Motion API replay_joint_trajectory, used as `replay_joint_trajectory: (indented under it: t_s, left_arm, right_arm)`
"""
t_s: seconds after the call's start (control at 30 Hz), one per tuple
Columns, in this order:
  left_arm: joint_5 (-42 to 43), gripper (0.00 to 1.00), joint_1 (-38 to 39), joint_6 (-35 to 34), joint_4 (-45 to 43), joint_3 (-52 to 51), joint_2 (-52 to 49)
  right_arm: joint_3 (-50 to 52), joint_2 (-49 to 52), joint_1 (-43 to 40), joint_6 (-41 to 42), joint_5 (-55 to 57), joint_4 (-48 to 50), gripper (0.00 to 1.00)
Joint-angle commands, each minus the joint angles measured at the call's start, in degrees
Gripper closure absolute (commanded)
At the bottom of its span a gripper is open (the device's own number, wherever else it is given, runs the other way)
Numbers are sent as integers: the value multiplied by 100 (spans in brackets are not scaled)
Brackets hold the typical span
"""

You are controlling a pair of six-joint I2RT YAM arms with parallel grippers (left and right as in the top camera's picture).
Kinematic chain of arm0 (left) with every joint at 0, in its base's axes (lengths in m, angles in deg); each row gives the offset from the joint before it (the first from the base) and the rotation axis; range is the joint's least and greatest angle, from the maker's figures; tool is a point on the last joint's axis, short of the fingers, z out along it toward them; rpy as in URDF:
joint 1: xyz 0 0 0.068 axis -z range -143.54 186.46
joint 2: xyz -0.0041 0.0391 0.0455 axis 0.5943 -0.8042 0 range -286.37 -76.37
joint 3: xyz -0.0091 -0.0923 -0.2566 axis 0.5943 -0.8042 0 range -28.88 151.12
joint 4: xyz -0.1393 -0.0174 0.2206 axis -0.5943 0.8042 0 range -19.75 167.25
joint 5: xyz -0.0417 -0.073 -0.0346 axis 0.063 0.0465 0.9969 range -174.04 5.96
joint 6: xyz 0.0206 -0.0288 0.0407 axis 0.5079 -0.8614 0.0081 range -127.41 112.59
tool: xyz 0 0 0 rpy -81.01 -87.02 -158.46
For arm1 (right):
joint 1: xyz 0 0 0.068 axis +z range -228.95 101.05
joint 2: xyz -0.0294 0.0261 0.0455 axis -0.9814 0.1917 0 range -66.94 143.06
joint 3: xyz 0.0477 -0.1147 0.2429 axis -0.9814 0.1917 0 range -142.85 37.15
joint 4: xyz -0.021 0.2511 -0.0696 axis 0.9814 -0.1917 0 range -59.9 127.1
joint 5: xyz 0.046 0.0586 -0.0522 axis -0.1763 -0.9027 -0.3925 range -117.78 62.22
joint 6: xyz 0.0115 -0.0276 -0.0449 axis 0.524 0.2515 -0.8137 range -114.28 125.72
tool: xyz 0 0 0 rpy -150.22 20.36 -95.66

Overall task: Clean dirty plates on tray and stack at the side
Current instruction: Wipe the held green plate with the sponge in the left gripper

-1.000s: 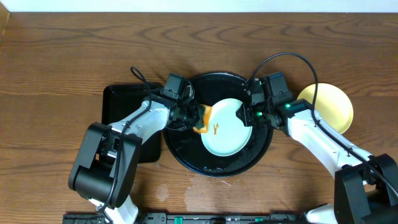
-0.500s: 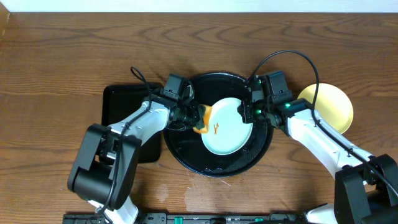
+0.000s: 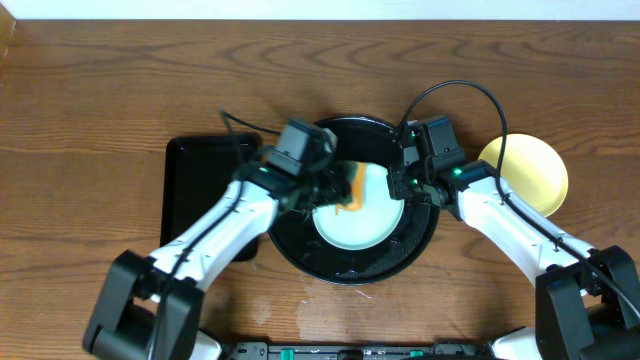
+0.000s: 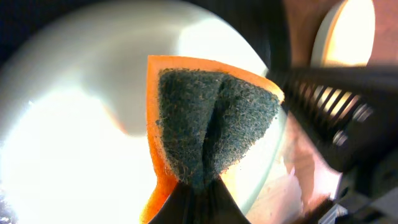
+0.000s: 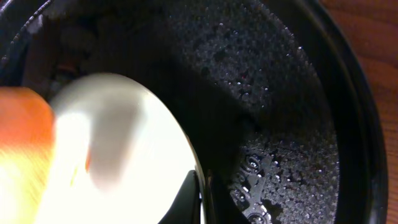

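Mint-blue plate lies in the middle of the tray. Your right gripper pinches its right rim, and your left gripper clamps an orange sponge at its upper-left edge. A yellow plate sits beside the tray's right edge.

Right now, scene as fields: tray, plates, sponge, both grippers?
tray: large round glossy black tray, water drops on it
on tray: round pale mint-blue plate
right of tray: round pale yellow plate
left of tray: rectangular black tray
tool: orange sponge with dark green scouring face, over the mint-blue plate
left gripper: shut on the sponge
right gripper: shut on the mint-blue plate's rim
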Motion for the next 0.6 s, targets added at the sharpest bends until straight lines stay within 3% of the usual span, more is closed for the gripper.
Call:
replay_joint_trajectory:
  t_s: [0.0,0.43,0.5,0.57]
  left_arm:
    - [4,93,282,-271,-17,44,-295]
    - [-334,92,393,-289,-197,46,-831]
    - [-448,93,393,-225,-201,46,-831]
    - [-446,93,393,-186,-223,46,-831]
  right_arm:
    - [24,50,26,-48,98,85,99]
    - [22,50,11,11,142,-20,98]
    - [24,50,-26,203,98,-168,84]
    - [24,76,-66,328,-151,-343,78]
